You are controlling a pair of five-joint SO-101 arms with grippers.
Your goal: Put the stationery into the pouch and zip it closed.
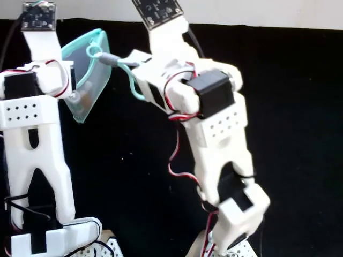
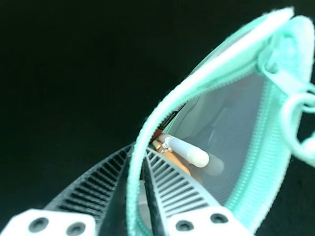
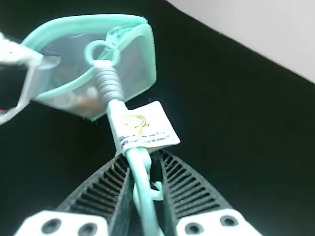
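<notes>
Holding the pouch (image 1: 87,72) up in the air over the black table (image 1: 300,107), between the two arms. Pinching its green edge tight with the left gripper (image 2: 143,150), jaws almost shut on it. Squeezing the green cord (image 3: 139,172) with the right gripper (image 3: 145,156), jaws close together around it. Cord tied to the grey zip pull (image 3: 107,83).

Risking a slip here: pulling too hard on the cord and dragging the pouch out of the left jaws. Or letting the thin cord slide through the right jaws, leaving the zip stuck. Maybe tipping the pouch and spilling things too, with the zip not shut all the way. Hard telling how far along.

Seeing a white pen (image 2: 189,151) lying inside, through the open mouth, in the left wrist view. Seeing the white paper tag (image 3: 145,127) on the cord in the right wrist view. Seeing the right arm leaning toward the left one in the high view.
</notes>
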